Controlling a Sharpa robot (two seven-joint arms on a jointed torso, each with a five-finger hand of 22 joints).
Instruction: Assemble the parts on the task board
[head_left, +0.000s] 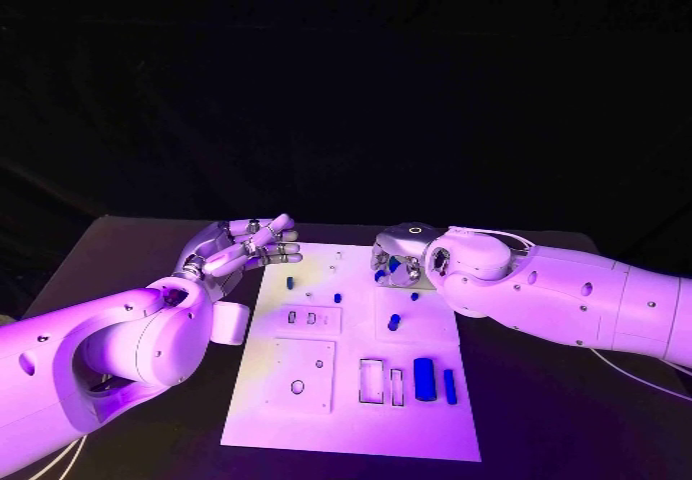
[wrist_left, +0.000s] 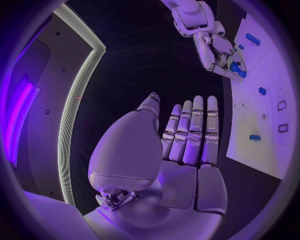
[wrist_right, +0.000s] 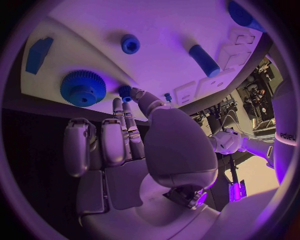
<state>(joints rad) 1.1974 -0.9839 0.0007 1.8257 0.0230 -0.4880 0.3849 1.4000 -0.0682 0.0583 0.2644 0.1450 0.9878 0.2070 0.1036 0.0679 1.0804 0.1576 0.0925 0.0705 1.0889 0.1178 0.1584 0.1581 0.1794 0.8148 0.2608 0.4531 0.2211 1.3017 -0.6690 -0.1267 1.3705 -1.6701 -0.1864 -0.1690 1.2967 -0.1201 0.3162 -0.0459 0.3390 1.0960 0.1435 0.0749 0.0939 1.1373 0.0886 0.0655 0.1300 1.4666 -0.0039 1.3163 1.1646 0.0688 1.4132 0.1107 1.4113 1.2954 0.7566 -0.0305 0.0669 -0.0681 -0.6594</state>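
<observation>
Task board (head_left: 353, 400): white plate in the middle of the black tabletop (head_left: 130, 250), its long sides running from the near edge toward the far edge.
Left hand (head_left: 245, 248): hovers beside the board's far-left corner, off the plate, fingers straight and close together, holding nothing; the left wrist view shows its palm (wrist_left: 187, 150) open with the board off to one side.
Right hand (head_left: 401, 257): over the far-right part of the board, fingers curled downward toward the plate; whether it grips anything, I cannot tell.
Blue gear (wrist_right: 82, 88): lies on the board just beyond the right hand's fingertips (wrist_right: 117, 105) in the right wrist view; contact cannot be told.
Small blue peg (wrist_right: 125, 91): sits beside the gear, right at those fingertips.
Blue ring (wrist_right: 130, 44): on the board, farther from the right hand than the gear.
Blue cylinder (wrist_right: 204, 60): stands upright on the board, apart from the right hand.
Blue bar (head_left: 424, 379): lies near the board's near-right corner, next to a thinner blue strip (head_left: 450, 386), well away from both hands.
Small blue pieces (head_left: 338, 297): dotted across the far half of the board, between the two hands.
</observation>
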